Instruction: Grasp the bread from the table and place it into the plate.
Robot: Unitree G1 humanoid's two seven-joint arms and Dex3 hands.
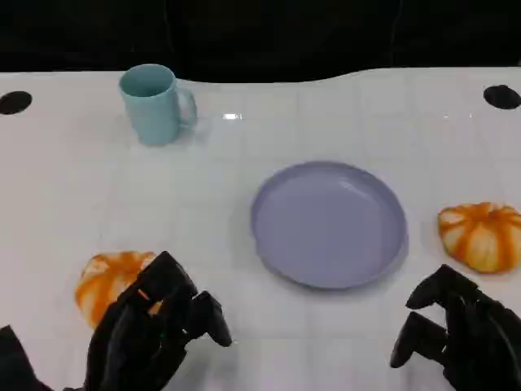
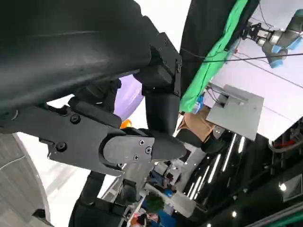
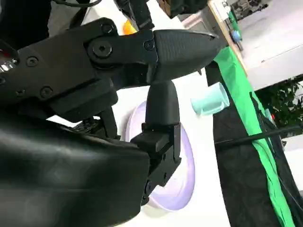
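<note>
While you looked down from the head view, these lines held.
Writing: you could read none on the mug (image 1: 156, 103), the plate (image 1: 328, 223) or either bread; no brand was legible.
Left bread (image 1: 112, 281): orange and white, it lay on the white table (image 1: 244, 163) left of the plate, its near edge hidden behind your left hand (image 1: 155, 330).
Left hand: fingers were in the air well above the table, only blocking your view of that bread's near side; they neither touched nor gripped it.
Right bread (image 1: 482, 235): it lay right of the plate, apart from it, cut off slightly by the picture's edge.
Right hand (image 1: 456, 330): fingers were apart, holding nothing, near that bread but short of it.
Plate: lilac, bare, at the table's middle.
Mug: pale teal, upright at the far left.
</note>
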